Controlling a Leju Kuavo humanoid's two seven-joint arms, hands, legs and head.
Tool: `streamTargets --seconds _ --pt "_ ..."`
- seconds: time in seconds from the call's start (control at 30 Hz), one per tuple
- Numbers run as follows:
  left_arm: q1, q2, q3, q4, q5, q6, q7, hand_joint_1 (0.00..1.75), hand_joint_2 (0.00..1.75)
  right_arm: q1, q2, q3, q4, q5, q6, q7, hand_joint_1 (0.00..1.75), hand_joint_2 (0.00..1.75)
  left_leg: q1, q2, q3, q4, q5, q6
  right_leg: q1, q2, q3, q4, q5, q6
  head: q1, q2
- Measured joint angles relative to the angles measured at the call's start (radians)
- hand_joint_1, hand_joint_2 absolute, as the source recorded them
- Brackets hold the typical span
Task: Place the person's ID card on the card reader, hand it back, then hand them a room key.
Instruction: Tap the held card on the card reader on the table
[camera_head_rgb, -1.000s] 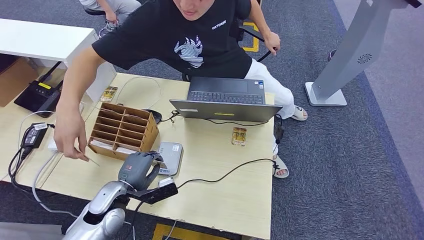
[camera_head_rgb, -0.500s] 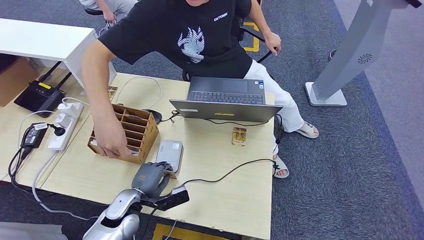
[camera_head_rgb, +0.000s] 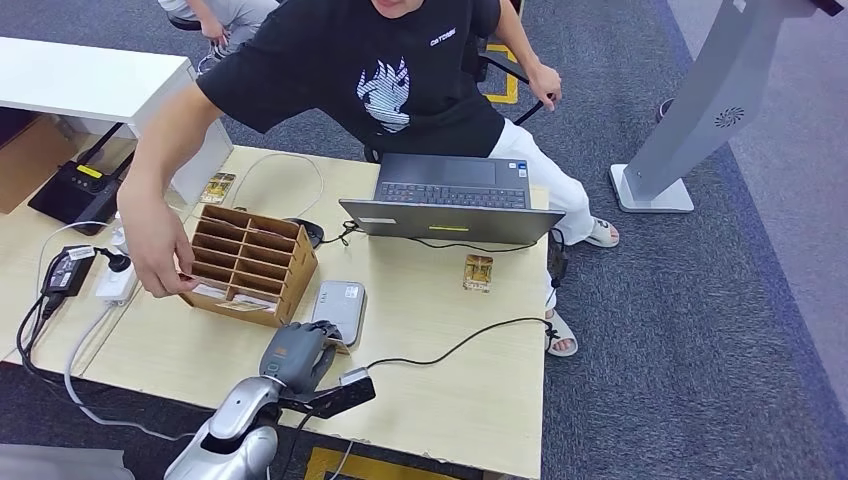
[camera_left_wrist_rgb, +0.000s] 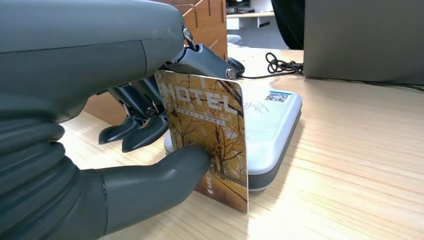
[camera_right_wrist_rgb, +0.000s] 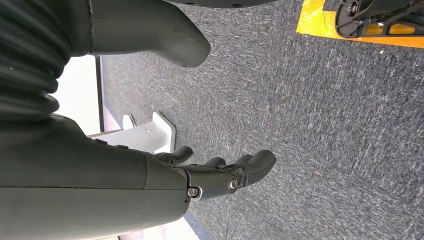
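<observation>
My left hand (camera_head_rgb: 297, 355) hovers at the near edge of the white card reader (camera_head_rgb: 340, 310) on the wooden table (camera_head_rgb: 460, 390). In the left wrist view it pinches an orange card printed HOTEL (camera_left_wrist_rgb: 207, 140) between the thumb (camera_left_wrist_rgb: 165, 175) and a finger, upright on its edge, touching the table beside the card reader (camera_left_wrist_rgb: 272, 120). My right hand (camera_right_wrist_rgb: 220, 175) hangs over grey carpet with its fingers apart and nothing in it. A person in a black T-shirt leans over the table, one hand (camera_head_rgb: 160, 260) at the left side of the wooden slotted box (camera_head_rgb: 250, 262).
A grey laptop (camera_head_rgb: 450, 200) stands open behind the reader. Another orange card (camera_head_rgb: 478, 272) lies right of it, and one more (camera_head_rgb: 217, 187) behind the box. A black cable (camera_head_rgb: 450, 345) crosses the table front. A power strip and adapter (camera_head_rgb: 70, 272) lie at the left.
The person's hand reached to the front of the slotted box, then drew back to its left side. My left hand came down towards the table and is still moving.
</observation>
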Motion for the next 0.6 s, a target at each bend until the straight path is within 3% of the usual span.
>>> streamTargets --seconds 0.17,0.6 --pt "0.009 0.007 0.023 -0.036 0.010 0.000 -0.026 1.75 1.75 0.000 0.000 0.001 0.000 -0.003 -0.001 0.000 0.00 1.75 0.000 0.000 0.000 0.000 0.000 0.000 0.000 0.000 0.000 0.000 0.000 0.000 0.000 0.000" --pt "0.044 0.067 0.033 -0.316 0.088 -0.040 -0.072 1.75 1.75 0.001 0.000 0.001 0.000 -0.016 -0.006 -0.011 0.00 1.75 0.000 0.000 0.000 0.000 0.000 0.000 0.000 0.000 0.000 0.000 0.000 0.000 0.000 0.000"
